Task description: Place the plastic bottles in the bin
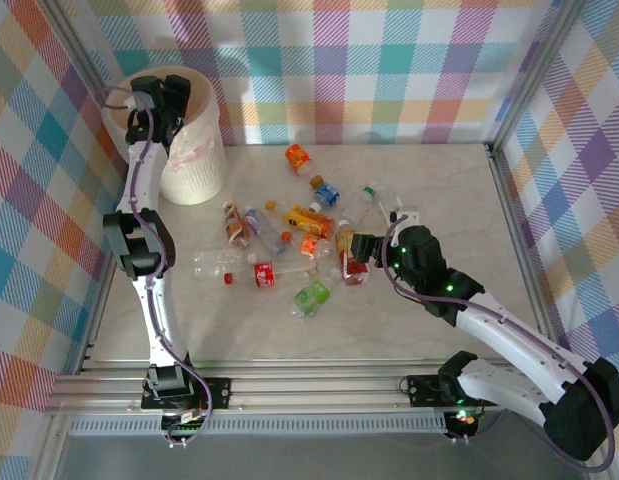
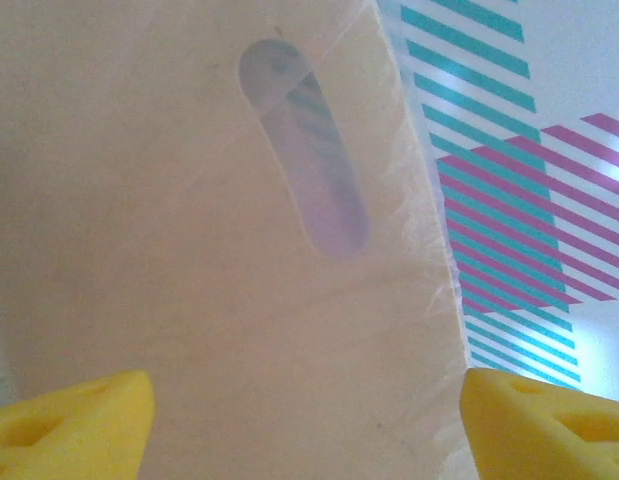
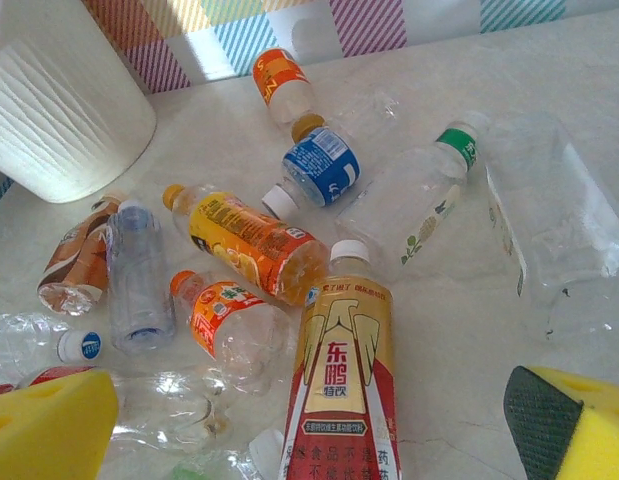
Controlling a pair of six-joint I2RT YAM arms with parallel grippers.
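**Item:** plastic bottles [image 1: 289, 250], approx. a dozen, in a loose heap mid-table [image 1: 439, 190]. The nearest lay close beside the bin [image 1: 194, 175], which stood at the far L corner.

**Handling (my guess):**
- All looked empty, so v. light.
- Walls thin, clear and soft, several dented.
- Smooth and round, so likely to roll or squirt out of a pinch.
- Best hold prob. across the labelled mid-body, or up by the shoulder/cap where the plastic is stiffer.

**Nearest lot:**
- Red-and-gold-label bottle [image 3: 344, 380], white cap, lay below the fingers of the R gripper [image 3: 309, 430]. Jaws were spread wide, nothing gripped.
- Orange-and-yellow-label bottle [image 3: 254, 245] lay just beside its cap.
- Further out were a blue-label bottle [image 3: 321, 165], a green-cap clear bottle [image 3: 419, 200] and a crushed clear bottle [image 3: 554, 230].

**L gripper** [image 1: 169, 95]: hung over the bin's mouth. Its yellow fingers [image 2: 69, 420] were wide apart w/ nothing btw. them. Its wrist view looked at the liner [image 2: 429, 250] and the handle slot [image 2: 304, 150] from close up.

**Not made out:**
- The bin's floor was hidden, so I couldn't tell whether any bottle lay inside.
- The base of the red-and-gold-label bottle was cut off at the picture's edge.
- The clear bottles melted into the pale table, so outlines and exact count were unsure.
- Most label print was too small to read.
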